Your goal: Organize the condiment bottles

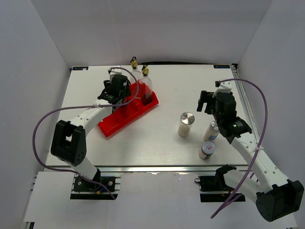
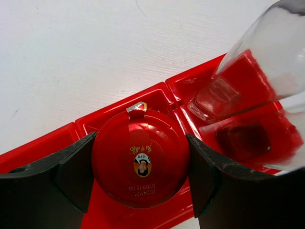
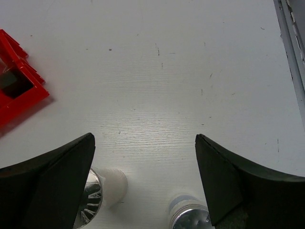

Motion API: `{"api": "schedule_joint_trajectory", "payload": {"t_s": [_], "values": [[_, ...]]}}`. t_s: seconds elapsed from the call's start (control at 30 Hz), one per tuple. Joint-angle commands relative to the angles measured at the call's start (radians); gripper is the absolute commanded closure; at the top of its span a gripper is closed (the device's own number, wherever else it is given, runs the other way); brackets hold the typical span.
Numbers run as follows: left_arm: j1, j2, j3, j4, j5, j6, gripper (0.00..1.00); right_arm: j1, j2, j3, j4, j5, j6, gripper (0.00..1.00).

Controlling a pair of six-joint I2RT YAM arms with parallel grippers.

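Bottles (image 2: 259, 67) just beside red-lidded jar (image 2: 140, 162)

Open bench mid-table — crowding at both ends.
The bench (image 1: 167, 90) between the red tray (image 1: 114, 125) and the three shakers (image 1: 186, 125) lies free; two glass bottles (image 1: 146, 84) stand just beside the left gripper (image 2: 141, 139) clamped on the red-lidded jar (image 2: 140, 167), while bare bench fronts the spread right gripper (image 3: 145, 143).

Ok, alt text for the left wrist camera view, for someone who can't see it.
The left gripper clasps a red-lidded jar above a red divided tray. A clear glass bottle stands in a compartment to its right, with white table beyond.
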Motion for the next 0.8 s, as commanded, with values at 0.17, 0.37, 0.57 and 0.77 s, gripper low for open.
{"api": "schedule_joint_trajectory", "payload": {"t_s": [0.17, 0.37, 0.57, 0.77], "values": [[0.065, 0.043, 0.079, 0.121, 0.063, -0.007, 0.85, -0.003, 0.011, 0.016, 0.03, 0.044, 0.008, 0.11], [0.079, 0.098, 0.09, 0.141, 0.066, -0.004, 0.67, -0.003, -0.028, 0.095, -0.091, 0.049, 0.089, 0.11], [0.085, 0.131, 0.102, 0.141, 0.073, -0.003, 0.34, -0.003, -0.143, 0.146, -0.267, 0.057, 0.192, 0.1], [0.087, 0.109, 0.119, 0.094, 0.068, 0.006, 0.02, -0.003, -0.154, 0.235, -0.525, -0.051, 0.242, 0.1]]}}
